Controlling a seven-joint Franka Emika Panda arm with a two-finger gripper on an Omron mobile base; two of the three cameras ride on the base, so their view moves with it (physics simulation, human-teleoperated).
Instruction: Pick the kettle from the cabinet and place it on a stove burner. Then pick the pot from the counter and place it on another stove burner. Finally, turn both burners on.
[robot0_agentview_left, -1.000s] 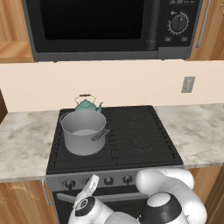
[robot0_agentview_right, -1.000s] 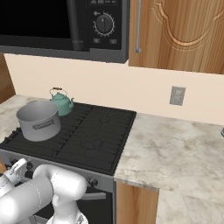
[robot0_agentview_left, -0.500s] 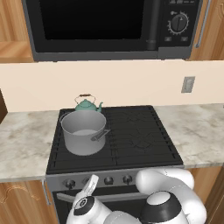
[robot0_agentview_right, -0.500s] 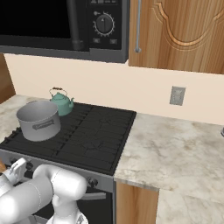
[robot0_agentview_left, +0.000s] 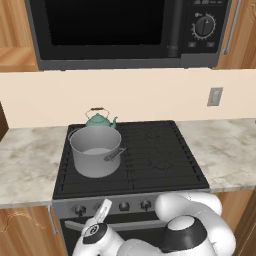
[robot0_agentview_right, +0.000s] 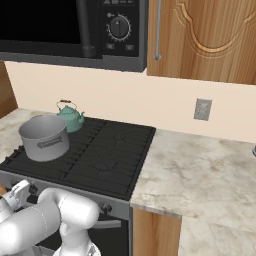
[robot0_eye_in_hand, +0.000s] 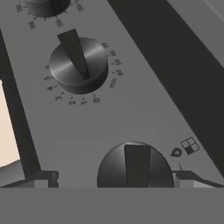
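Note:
The teal kettle (robot0_agentview_left: 100, 120) (robot0_agentview_right: 71, 118) stands on the back-left stove burner. The grey pot (robot0_agentview_left: 96, 150) (robot0_agentview_right: 44, 137) sits on the front-left burner (robot0_agentview_left: 75, 175), just in front of the kettle. My gripper (robot0_eye_in_hand: 116, 177) (robot0_agentview_left: 103, 210) (robot0_agentview_right: 19, 191) is low at the stove's front panel and stands open. In the hand view its dark fingertips (robot0_eye_in_hand: 41, 178) flank a round dark knob (robot0_eye_in_hand: 135, 168), one on each side with a gap. A second knob (robot0_eye_in_hand: 78, 63) lies further up that panel. The wood cabinet (robot0_agentview_right: 210, 40) hangs at the upper right, door shut.
A black microwave (robot0_agentview_left: 120, 30) (robot0_agentview_right: 65, 25) hangs over the cooktop (robot0_agentview_left: 160, 150) (robot0_agentview_right: 107, 155). Marble counter (robot0_agentview_left: 225, 150) (robot0_agentview_right: 200, 165) runs on both sides of the stove. More knobs (robot0_agentview_left: 145, 204) line the front panel. A wall outlet (robot0_agentview_right: 202, 109) sits on the beige backsplash.

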